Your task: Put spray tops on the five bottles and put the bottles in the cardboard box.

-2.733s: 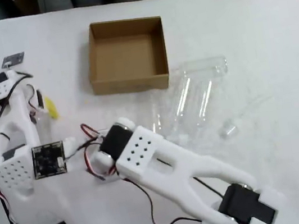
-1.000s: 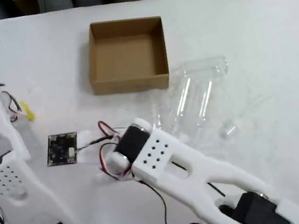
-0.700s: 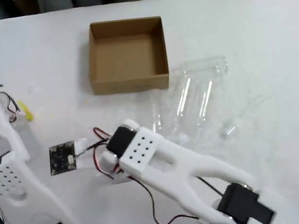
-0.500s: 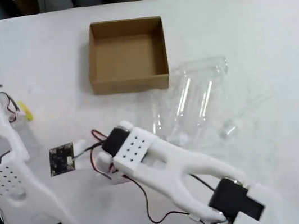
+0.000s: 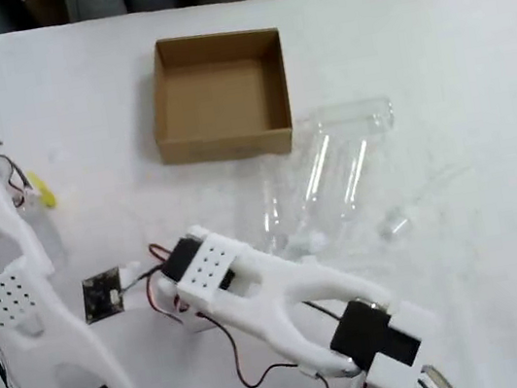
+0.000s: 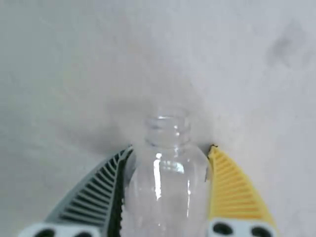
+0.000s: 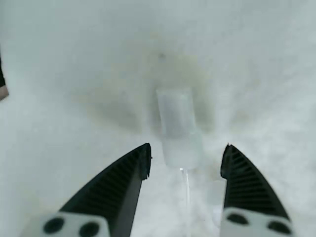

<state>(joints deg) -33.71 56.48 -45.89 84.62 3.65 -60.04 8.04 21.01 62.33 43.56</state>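
Bottle (image 6: 165, 190), clear, uncapped, clamped in left pincer (image 6: 170, 150), neck poking past its tips, right pincer (image 7: 186, 146) spread apart, spray top (image 7: 177, 123) lying just beyond and between its tips.

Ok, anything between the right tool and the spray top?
Nothing: in the right wrist view the spray top lies untouched, partly inside the open right tool.

so the right gripper (image 7: 186, 148) has its black jaws spread wide, a whitish spray top (image 7: 177, 123) lying on the desk (image 7: 69, 54) between their tips
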